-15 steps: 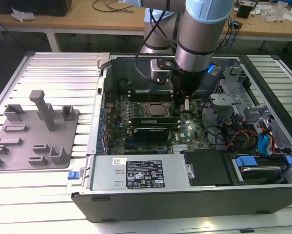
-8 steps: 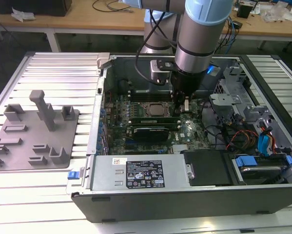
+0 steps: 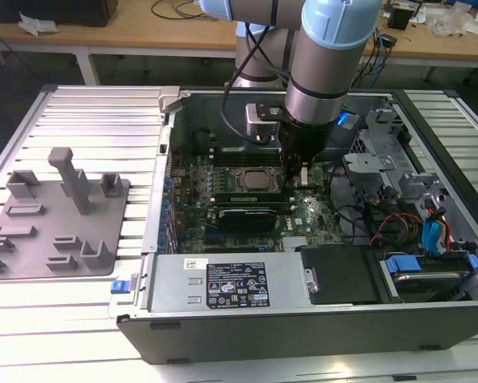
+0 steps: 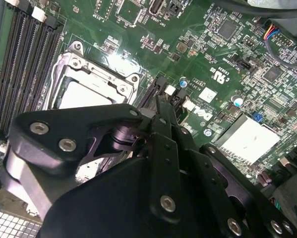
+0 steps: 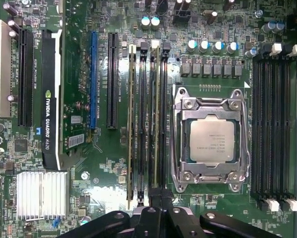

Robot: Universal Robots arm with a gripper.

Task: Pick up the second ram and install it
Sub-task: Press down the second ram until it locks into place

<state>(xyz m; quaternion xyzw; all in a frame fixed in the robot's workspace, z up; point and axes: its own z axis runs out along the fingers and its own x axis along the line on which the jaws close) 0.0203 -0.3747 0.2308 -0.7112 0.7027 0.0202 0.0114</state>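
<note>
Second ram (image 5: 155,114): seen edge-on in the first wrist view, standing upright in a memory slot just beside the processor socket (image 5: 211,141), on the side toward the graphics card (image 5: 51,99). Another stick (image 5: 132,124) stands in a parallel slot, one empty slot away.

Exterior view: arm reaches down into the open computer case (image 3: 302,319). Gripper (image 3: 294,171) is low over the motherboard, just at the exterior view's right of the processor socket (image 3: 253,179). Grey fixture tray (image 3: 55,231) lies on the slatted table, well apart at the exterior view's left, with no stick on it. The ram itself shows here as a thin strip beside the socket.

First wrist view: gripper (image 5: 155,196) sits over one end of the second ram, fingertips in line with the stick. Four empty black slots (image 5: 272,124) lie on the far side of the socket; finned heat sink (image 5: 41,195) lies near the graphics card.

Second wrist view: gripper (image 4: 160,106) seen from the side, jaws drawn narrow, almost together, tip down at the slot bank beside the socket (image 4: 89,94). Contact with the stick's top edge looks likely; whether the jaws pinch it or only press on it I cannot tell. The empty slots (image 4: 29,64) and heat sink (image 4: 247,139) show again here; the stick does not read clearly.
</note>
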